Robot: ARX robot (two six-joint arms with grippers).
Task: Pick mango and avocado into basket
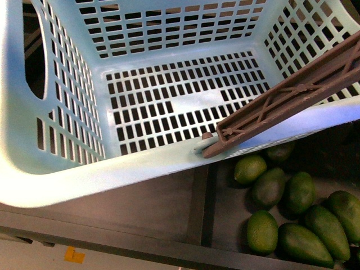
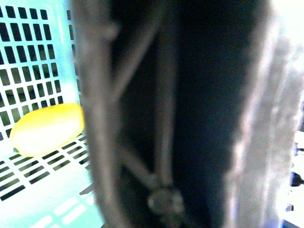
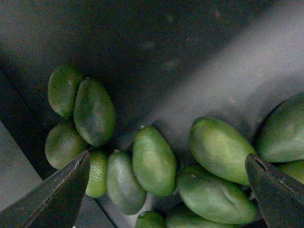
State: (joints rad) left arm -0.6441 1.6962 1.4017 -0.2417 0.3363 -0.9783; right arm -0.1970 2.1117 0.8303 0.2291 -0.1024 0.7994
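The light teal basket [image 1: 112, 174] fills the front view, tilted, and no fruit shows on its slotted bottom there. Its brown handle [image 1: 292, 95] crosses the right corner. My left gripper is shut on that handle [image 2: 161, 142], which blurs most of the left wrist view and hides the fingers. The yellow mango [image 2: 47, 129] rests against the basket's teal slots. Several green avocados [image 1: 298, 216] lie in a dark bin below the basket. My right gripper [image 3: 167, 159] hangs open over them, with one avocado [image 3: 153, 161] midway between its fingers [image 3: 57, 199]. A darker avocado [image 3: 94, 111] lies off to one side.
A dark divider [image 1: 205, 208] splits the bin; the avocados lie in the part right of it. The bin's front edge [image 1: 140, 244] runs below, with an orange tag [image 1: 73, 255] on the pale surface under it.
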